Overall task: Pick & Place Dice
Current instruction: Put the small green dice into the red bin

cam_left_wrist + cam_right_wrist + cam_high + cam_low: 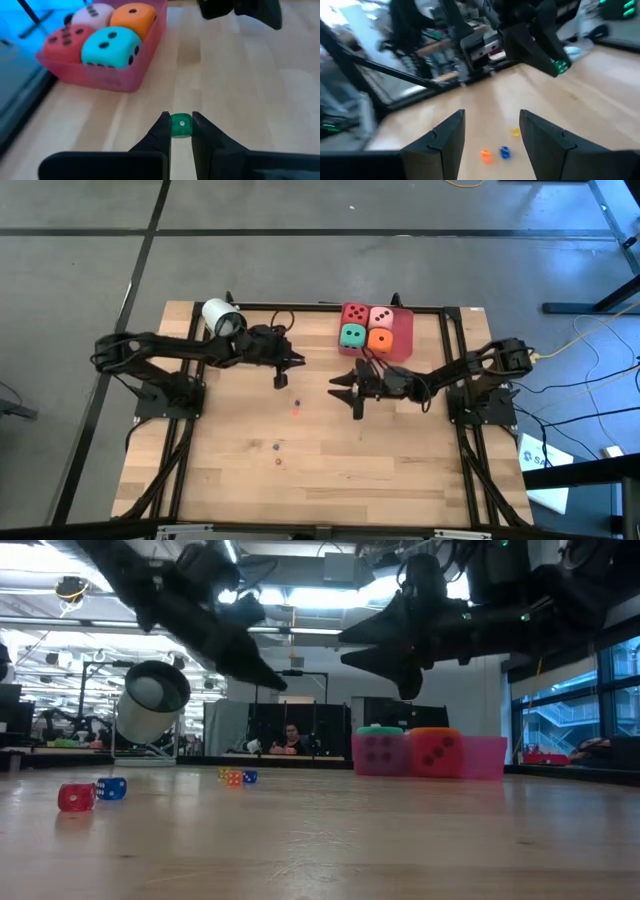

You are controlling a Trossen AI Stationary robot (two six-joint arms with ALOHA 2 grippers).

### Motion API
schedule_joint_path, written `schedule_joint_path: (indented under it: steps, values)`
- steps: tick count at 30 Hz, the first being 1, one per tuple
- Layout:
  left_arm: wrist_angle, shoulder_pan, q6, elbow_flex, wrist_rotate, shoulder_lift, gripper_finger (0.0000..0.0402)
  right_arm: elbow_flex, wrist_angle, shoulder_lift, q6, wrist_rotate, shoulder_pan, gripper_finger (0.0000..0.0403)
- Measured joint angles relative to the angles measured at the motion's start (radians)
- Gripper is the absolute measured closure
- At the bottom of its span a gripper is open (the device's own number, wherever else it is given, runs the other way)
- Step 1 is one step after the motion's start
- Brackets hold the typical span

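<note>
left gripper [181,131] jaws pinch a tiny green die [181,125] near the red tray [131,75]; right gripper [490,132] jaws gape empty; small dice [76,797] remain on bench [400,470].

A grey concrete floor [300,260], crossed by dark seams, is seen around the wooden table [300,480] from above. Cables [585,375] and a white sheet [545,470] are laid on the floor to the table's right. Across the table, a large open hall is shown, lit by bright ceiling panels [300,595]. Tall windows [575,720] are set along the right side. Benches crowded with equipment [60,735] are ranged at the left. A person [291,740], possibly seated at a desk, is made out far back.
</note>
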Motion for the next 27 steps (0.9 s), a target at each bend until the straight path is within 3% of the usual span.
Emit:
schedule_joint_path:
  steps: [7, 14, 21, 27]
  values:
    - [-0.135, -0.162, 0.170, 0.136, -0.280, -0.034, 0.0374, 0.028, 0.032, 0.000, 0.136, -0.222, -0.115, 0.0215]
    - [-0.158, -0.313, 0.316, 0.206, -0.520, -0.036, 0.0374, 0.035, 0.058, 0.000, 0.180, -0.388, -0.207, 0.0215]
    - [-0.138, -0.374, 0.348, 0.218, -0.542, -0.036, 0.0374, 0.037, 0.189, 0.000, 0.234, -0.523, -0.254, 0.0215]
    - [-0.101, -0.389, 0.376, 0.218, -0.531, -0.029, 0.0374, 0.093, 0.152, 0.023, 0.240, -0.584, -0.254, 0.0215]
